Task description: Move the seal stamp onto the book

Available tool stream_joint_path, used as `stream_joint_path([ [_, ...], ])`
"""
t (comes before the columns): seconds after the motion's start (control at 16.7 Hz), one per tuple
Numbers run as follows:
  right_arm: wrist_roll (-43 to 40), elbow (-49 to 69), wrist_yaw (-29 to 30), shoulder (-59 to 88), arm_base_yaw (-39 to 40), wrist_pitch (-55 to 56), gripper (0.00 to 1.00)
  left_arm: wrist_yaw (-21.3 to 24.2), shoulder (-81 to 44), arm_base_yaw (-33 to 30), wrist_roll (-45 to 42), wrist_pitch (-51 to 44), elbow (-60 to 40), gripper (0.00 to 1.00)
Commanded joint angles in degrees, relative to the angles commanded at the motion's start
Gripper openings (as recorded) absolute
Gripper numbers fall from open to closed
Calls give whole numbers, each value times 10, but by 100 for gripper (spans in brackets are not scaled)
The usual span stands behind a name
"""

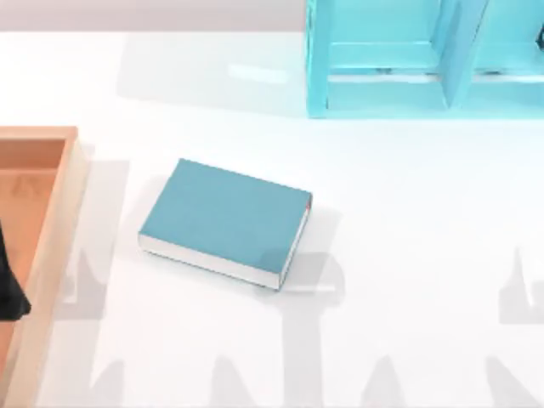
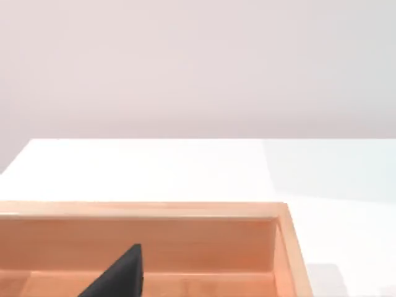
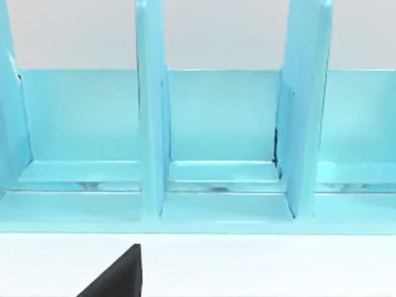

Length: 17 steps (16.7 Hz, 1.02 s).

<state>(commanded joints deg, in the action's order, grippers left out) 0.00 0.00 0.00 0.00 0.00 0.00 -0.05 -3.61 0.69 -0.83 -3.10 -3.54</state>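
One thick teal book (image 1: 223, 219), white page edges.

A teal book (image 1: 225, 221) lies flat at the centre of the white table (image 1: 425, 255), with bare surface all round it. A wooden tray (image 1: 64, 229) walls off the left edge of the frame; a cyan shelf unit (image 1: 408, 64) blocks the upper right. The lower right lies open.
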Motion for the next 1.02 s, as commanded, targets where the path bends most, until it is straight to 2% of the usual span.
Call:
stream_joint_path([
  [0.3, 0, 0, 0, 0, 0, 0, 100, -3, -182, 31, -34, -137, -169, 100],
  [0.78, 0, 0, 0, 0, 0, 0, 100, -3, -657, 96, -101, -441, -549, 100],
  [1.02, 0, 0, 0, 0, 0, 0, 100, 0, -848, 122, -130, -572, -705, 100],
])
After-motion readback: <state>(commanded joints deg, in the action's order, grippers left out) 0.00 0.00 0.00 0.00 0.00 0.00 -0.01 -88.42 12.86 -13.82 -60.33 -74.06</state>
